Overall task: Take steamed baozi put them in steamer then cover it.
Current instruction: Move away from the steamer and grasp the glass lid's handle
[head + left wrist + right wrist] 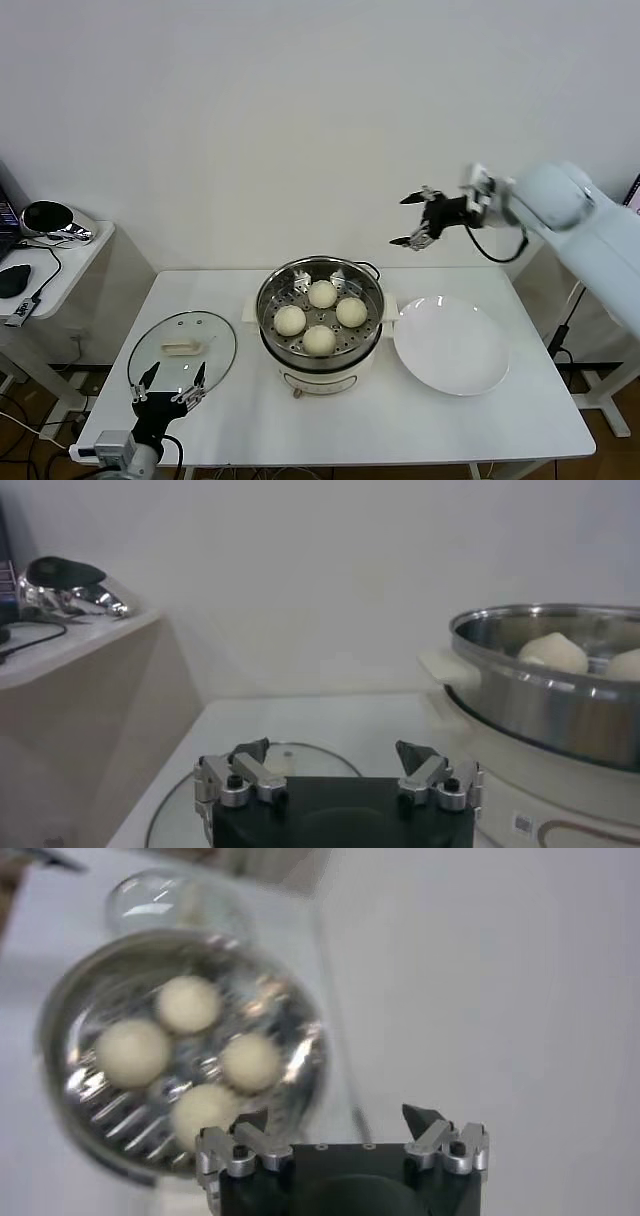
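Observation:
The steamer (272, 300) stands uncovered at the table's middle with several steamed baozi (322, 293) on its perforated tray. Its glass lid (165, 352) lies flat on the table to the left. My left gripper (172, 385) hovers open and empty over the lid's near edge; its wrist view shows the lid (300, 765) just beyond the fingers (250, 752) and the steamer (540, 705) with a baozi (552, 652) to one side. My right gripper (420, 220) is open and empty, raised high above and to the right of the steamer. Its wrist view looks down on the baozi (188, 1004) in the steamer (62, 1013).
An empty white plate (450, 345) lies right of the steamer. A side desk (60, 265) with a shiny dark object (50, 218) stands at the far left. The wall runs behind the table, and the steamer's cord (368, 267) trails at the back.

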Robot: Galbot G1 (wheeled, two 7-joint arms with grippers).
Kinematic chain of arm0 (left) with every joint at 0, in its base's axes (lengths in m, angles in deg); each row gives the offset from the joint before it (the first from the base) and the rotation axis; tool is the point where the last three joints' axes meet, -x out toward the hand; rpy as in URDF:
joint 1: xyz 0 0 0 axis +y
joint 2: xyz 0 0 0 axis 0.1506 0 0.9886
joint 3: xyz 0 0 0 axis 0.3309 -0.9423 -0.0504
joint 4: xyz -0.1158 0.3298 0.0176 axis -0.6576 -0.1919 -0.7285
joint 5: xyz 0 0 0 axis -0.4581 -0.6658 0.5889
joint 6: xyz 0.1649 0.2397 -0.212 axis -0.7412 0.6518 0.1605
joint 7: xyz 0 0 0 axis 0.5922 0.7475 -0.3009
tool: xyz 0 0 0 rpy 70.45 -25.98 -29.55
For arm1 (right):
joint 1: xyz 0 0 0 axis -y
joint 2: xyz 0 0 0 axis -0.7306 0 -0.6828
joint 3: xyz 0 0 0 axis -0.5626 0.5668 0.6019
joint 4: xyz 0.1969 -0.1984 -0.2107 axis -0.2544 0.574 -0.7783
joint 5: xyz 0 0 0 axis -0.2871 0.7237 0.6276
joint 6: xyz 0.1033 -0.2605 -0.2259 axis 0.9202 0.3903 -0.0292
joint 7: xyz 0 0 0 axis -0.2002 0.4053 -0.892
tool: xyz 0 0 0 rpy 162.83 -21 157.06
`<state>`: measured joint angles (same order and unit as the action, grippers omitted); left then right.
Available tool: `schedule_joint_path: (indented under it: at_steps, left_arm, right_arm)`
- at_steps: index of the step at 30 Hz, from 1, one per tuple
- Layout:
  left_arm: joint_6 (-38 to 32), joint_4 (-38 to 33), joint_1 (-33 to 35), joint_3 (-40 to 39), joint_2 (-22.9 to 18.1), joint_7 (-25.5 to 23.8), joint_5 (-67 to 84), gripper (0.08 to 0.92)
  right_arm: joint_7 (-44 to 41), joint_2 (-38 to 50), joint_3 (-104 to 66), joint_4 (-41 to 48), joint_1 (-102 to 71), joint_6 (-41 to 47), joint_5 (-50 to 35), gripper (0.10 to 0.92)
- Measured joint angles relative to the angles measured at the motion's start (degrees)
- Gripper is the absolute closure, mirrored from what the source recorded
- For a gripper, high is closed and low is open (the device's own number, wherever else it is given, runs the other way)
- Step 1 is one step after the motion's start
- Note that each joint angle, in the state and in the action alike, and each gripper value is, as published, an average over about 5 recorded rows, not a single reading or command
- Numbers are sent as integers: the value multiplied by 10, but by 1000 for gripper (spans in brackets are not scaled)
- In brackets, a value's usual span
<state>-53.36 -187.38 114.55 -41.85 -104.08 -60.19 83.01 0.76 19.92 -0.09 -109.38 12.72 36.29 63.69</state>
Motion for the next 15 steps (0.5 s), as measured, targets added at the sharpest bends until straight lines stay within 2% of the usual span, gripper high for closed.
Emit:
schedule_joint_path:
  at_steps: [7,15]
  left_arm:
    - [-1,-2,-5,0,1,-2,3,177]
    - [-11,13,-10,-5,8,0,-10,177]
  right_arm:
    - [114,-14,-247,-64,-261,-50,-18,203]
    - [212,-121,-435,-103,-497,-135,-19,203]
